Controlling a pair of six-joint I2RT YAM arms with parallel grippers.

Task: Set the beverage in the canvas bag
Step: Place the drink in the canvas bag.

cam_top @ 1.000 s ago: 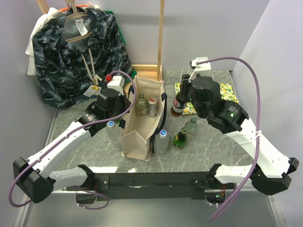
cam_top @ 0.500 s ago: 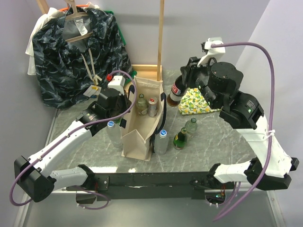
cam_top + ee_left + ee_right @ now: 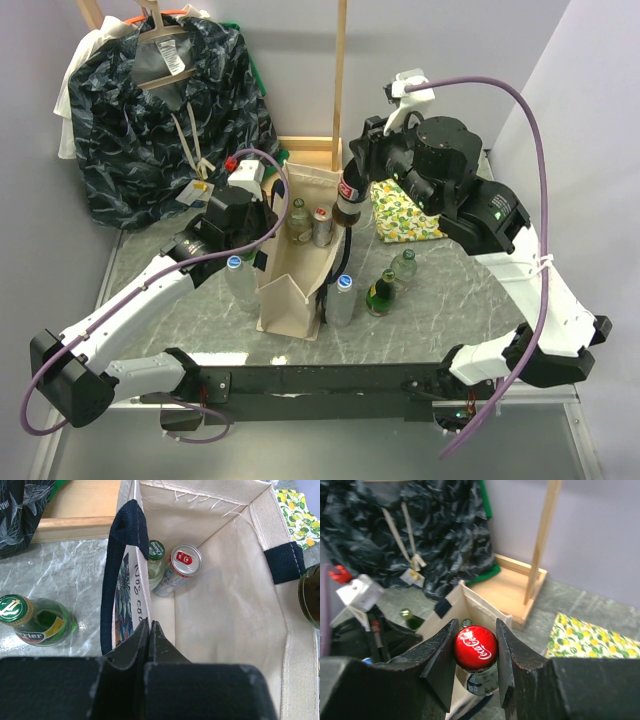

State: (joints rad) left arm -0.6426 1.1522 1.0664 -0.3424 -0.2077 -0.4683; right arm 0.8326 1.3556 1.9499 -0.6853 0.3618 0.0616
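Over the canvas bag (image 3: 292,298) rim, right gripper (image 3: 476,639) holds cola bottle (image 3: 347,197).

dark bottle (image 3: 311,595) cut off at edge, green-capped bottle (image 3: 156,555) half hidden

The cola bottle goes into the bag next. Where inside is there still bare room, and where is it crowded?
Bare: in the canvas bag, the floor from the middle to the near end. Crowded: the far end, where a red-topped can stands by the right wall and a green-capped bottle by the left wall, whose rim the left gripper pinches.
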